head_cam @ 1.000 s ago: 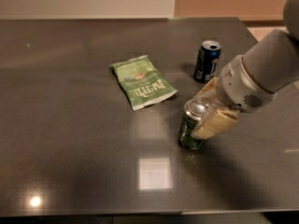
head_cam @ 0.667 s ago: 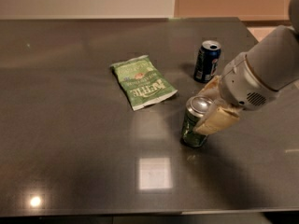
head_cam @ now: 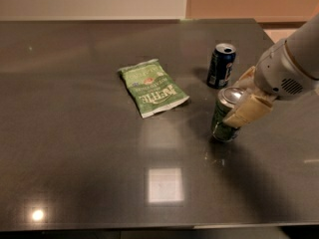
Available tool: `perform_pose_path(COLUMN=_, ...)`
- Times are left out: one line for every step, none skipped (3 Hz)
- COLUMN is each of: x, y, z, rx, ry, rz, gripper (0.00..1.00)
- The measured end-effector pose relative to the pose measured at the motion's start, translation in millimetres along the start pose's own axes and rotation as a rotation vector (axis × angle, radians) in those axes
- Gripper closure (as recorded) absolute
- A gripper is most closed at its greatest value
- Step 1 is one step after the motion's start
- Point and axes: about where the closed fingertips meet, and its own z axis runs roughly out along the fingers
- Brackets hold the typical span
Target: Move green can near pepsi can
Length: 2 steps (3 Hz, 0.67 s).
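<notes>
The green can (head_cam: 224, 114), mottled green with a shiny silver top, is upright at the right of the dark table (head_cam: 75, 158). My gripper (head_cam: 244, 101) comes in from the right and is shut on the green can, its tan fingers (head_cam: 249, 112) on either side of it. The can's base looks at or just above the table surface. The pepsi can (head_cam: 221, 65), dark blue with an open silver top, stands upright a short way behind the green can, not touching it.
A flat green chip bag (head_cam: 153, 86) lies on the table left of both cans. The table's right edge runs close behind my arm (head_cam: 291, 66). A pale wall lies beyond the far edge.
My gripper has carried the green can a little to the right and toward the pepsi can. The pepsi can and chip bag have not moved.
</notes>
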Motion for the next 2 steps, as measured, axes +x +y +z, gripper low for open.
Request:
perform_pose_path(x=20, y=-79, z=-23, rx=0.069, ry=-0.031, rz=0.157, gripper=1.00)
perform_pose_path(x=25, y=-106, z=-27, rx=0.082, ry=-0.042, rz=0.199, gripper=1.00)
